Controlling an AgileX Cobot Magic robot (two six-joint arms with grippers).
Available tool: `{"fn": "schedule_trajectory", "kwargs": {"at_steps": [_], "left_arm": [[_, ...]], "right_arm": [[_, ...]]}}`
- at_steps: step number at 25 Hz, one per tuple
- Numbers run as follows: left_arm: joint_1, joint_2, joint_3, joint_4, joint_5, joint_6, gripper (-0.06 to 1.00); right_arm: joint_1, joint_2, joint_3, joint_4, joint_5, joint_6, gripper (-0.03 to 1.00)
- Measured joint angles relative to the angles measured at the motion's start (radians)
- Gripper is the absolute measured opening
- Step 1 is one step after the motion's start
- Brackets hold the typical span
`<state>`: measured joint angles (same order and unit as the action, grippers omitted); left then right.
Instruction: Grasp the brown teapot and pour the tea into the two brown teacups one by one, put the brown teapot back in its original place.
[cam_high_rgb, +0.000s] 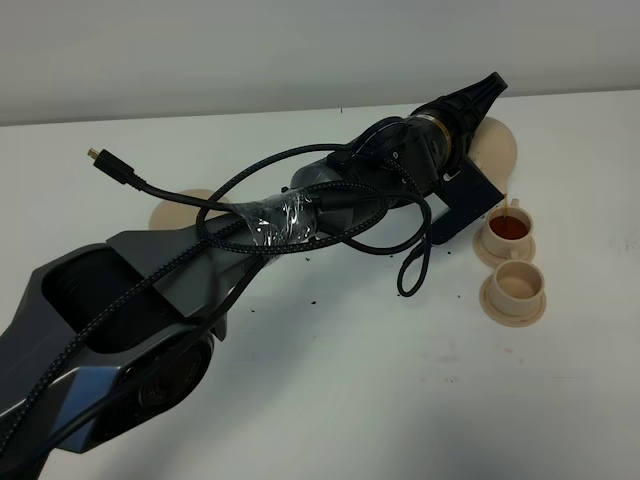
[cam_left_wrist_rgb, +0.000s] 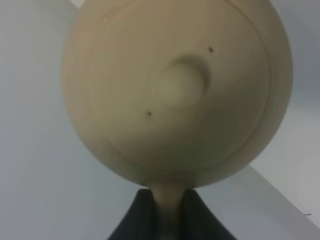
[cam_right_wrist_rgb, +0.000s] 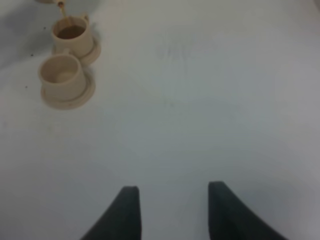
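Observation:
My left gripper (cam_high_rgb: 468, 108) reaches across to the right side of the table. It is shut on the loop handle of the brown teapot (cam_left_wrist_rgb: 175, 90), whose knobbed lid fills the left wrist view. The arm hides most of the teapot (cam_high_rgb: 497, 150), which is tilted over the farther teacup (cam_high_rgb: 510, 228). That cup holds reddish-brown tea, and a thin stream (cam_right_wrist_rgb: 61, 7) falls into it. The nearer teacup (cam_high_rgb: 515, 287) looks empty. Both cups stand on small saucers. The original place, a flat tan saucer (cam_high_rgb: 180, 207), lies at the left, half hidden by cables. My right gripper (cam_right_wrist_rgb: 172, 210) hangs open over bare table.
The left arm's thick body and looping black cables (cam_high_rgb: 330, 215) span the middle of the white table (cam_high_rgb: 350, 380). A loose cable plug (cam_high_rgb: 98, 157) sticks out at the back left. Small dark specks (cam_high_rgb: 300, 300) dot the tabletop.

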<state>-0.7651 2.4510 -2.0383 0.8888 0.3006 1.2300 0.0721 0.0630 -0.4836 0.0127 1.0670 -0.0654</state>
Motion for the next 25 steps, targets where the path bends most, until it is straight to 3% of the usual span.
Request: {"fn": "schedule_trajectory", "kwargs": {"at_steps": [9,17,25], "left_arm": [[0.000,0.000,0.000,-0.004,0.000,0.000,0.12],[0.000,0.000,0.000,-0.088,0.003,-0.002,0.12],[0.000,0.000,0.000,-0.100,0.033,-0.001,0.12]], "right_arm": [[0.000,0.000,0.000,0.000,0.000,0.000,0.33],[0.000,0.000,0.000,0.000,0.000,0.000,0.33],[0.000,0.000,0.000,0.000,0.000,0.000,0.33]]}}
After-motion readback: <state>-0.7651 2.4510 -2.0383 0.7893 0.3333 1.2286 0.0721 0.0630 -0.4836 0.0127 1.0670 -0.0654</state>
